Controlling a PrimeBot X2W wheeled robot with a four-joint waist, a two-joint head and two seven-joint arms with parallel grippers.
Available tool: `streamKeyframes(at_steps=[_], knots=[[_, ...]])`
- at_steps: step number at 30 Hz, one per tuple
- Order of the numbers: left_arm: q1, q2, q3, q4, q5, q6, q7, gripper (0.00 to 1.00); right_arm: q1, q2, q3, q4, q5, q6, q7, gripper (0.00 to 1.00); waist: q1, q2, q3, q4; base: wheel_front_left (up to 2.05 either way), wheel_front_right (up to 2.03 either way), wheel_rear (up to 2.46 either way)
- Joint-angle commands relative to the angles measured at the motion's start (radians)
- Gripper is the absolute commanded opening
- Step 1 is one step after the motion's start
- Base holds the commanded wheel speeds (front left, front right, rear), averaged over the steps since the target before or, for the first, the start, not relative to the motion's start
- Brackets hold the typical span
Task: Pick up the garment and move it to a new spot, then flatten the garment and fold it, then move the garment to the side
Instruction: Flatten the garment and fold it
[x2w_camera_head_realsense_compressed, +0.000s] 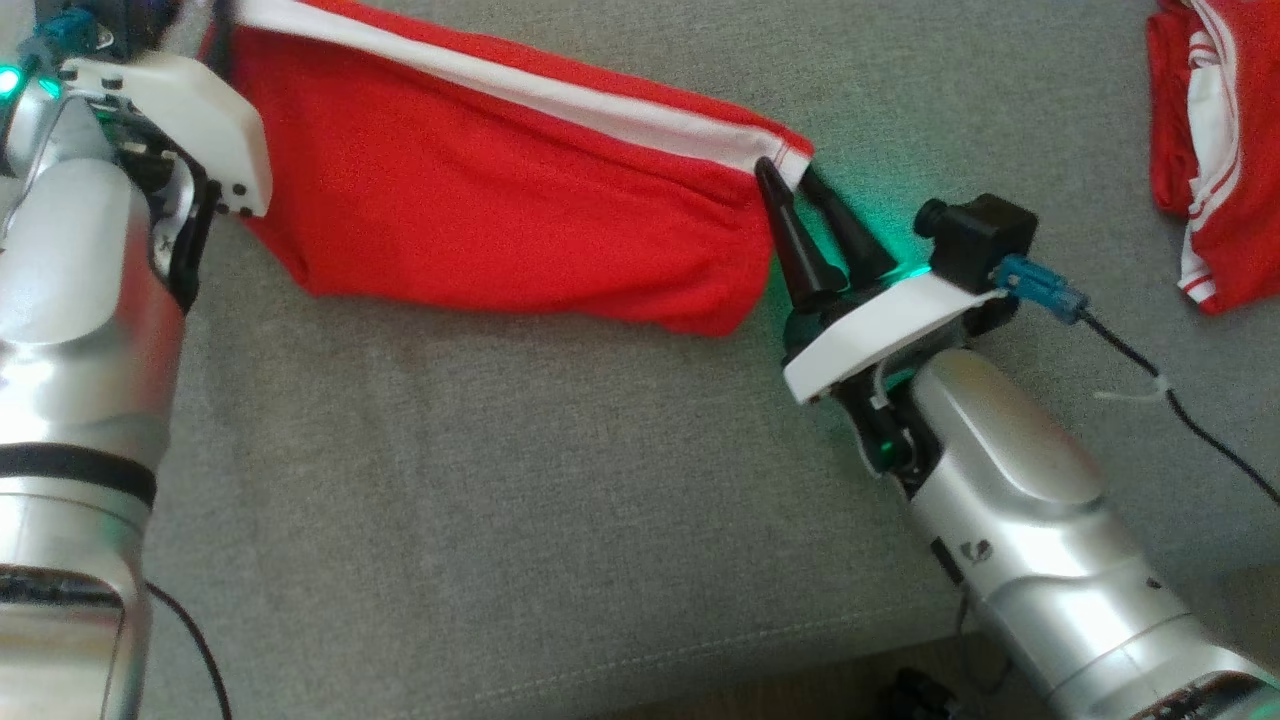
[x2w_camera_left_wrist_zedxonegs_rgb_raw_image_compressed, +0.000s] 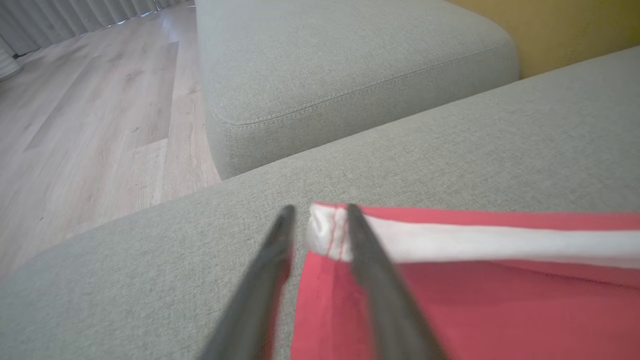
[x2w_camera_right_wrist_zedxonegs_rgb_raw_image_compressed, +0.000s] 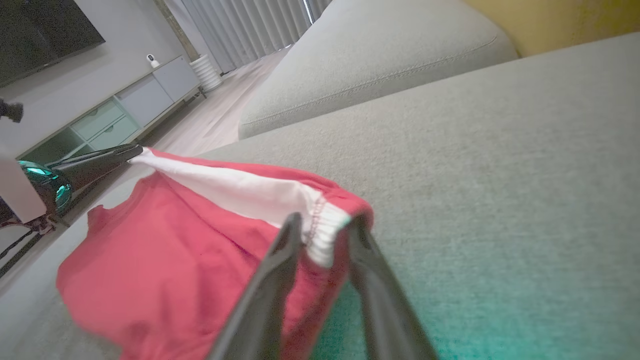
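Now your left gripper (x2w_camera_left_wrist_zedxonegs_rgb_raw_image_compressed: 320, 210) and right gripper (x2w_camera_right_wrist_zedxonegs_rgb_raw_image_compressed: 327, 220) stand narrowly parted, each around a corner of the garment (x2w_camera_head_realsense_compressed: 480, 190) stretched on the sofa (x2w_camera_head_realsense_compressed: 500, 500); back straight off so no finger snags it.

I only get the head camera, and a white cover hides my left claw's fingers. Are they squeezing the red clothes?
Observer: No. In the left wrist view the left gripper has its fingers apart. The corner of the garment, at the end of its white band, sits loosely between them.
Operator: What's beyond that corner?
Observer: A second grey cushion.
Operator: And past the cushions?
Observer: A pale wooden floor.
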Motion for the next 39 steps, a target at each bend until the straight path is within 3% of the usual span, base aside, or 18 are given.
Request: streamKeyframes(at_steps=[1,7,17,27,31,32,33,35,39], knots=[[-0.045,0.031,0.024,-0.011,-0.008,0.010,-0.025,1.00,-0.020,0.015,-0.019,-0.032,-0.033,0.006,-0.013,1.00,0.0000,0.0000,-0.002,0.003,0.00,0.00,0.00],[-0.025,-0.006,0.037,0.043,-0.035,0.040,-0.082,1.00,0.038,0.015,-0.127,-0.095,-0.147,0.006,-0.014,1.00,0.0000,0.0000,-0.025,0.014,0.00,0.00,0.00],[0.094,-0.093,0.069,0.122,-0.101,0.096,-0.098,1.00,0.158,0.015,-0.218,-0.138,-0.209,0.006,-0.014,1.00,0.0000,0.0000,-0.078,0.018,0.00,0.00,0.00],[0.131,-0.076,0.088,0.199,-0.132,0.141,-0.079,1.00,0.202,0.015,-0.240,-0.168,-0.237,0.006,-0.014,1.00,0.0000,0.0000,-0.073,-0.010,0.00,0.00,0.00],[0.140,-0.079,0.079,0.233,-0.136,0.131,-0.046,1.00,0.208,0.015,-0.236,-0.175,-0.234,0.006,-0.014,1.00,0.0000,0.0000,-0.074,-0.015,0.00,0.00,0.00],[0.145,-0.082,0.075,0.242,-0.137,0.126,-0.032,0.94,0.210,0.015,-0.236,-0.177,-0.233,0.006,-0.014,1.00,0.0000,0.0000,-0.075,-0.015,0.00,0.00,0.00],[0.150,-0.085,0.073,0.250,-0.140,0.120,-0.020,0.51,0.211,0.015,-0.235,-0.179,-0.232,0.006,-0.014,1.00,0.0000,0.0000,-0.076,-0.015,0.00,0.00,0.00],[0.160,-0.090,0.069,0.260,-0.143,0.111,-0.005,0.00,0.213,0.015,-0.235,-0.181,-0.232,0.006,-0.014,1.00,0.0000,0.0000,-0.080,-0.013,0.00,0.00,0.00],[0.178,-0.097,0.072,0.270,-0.158,0.101,-0.005,0.00,0.218,0.015,-0.238,-0.180,-0.232,0.006,-0.014,1.00,0.0000,0.0000,-0.096,-0.006,0.00,0.00,0.00]])
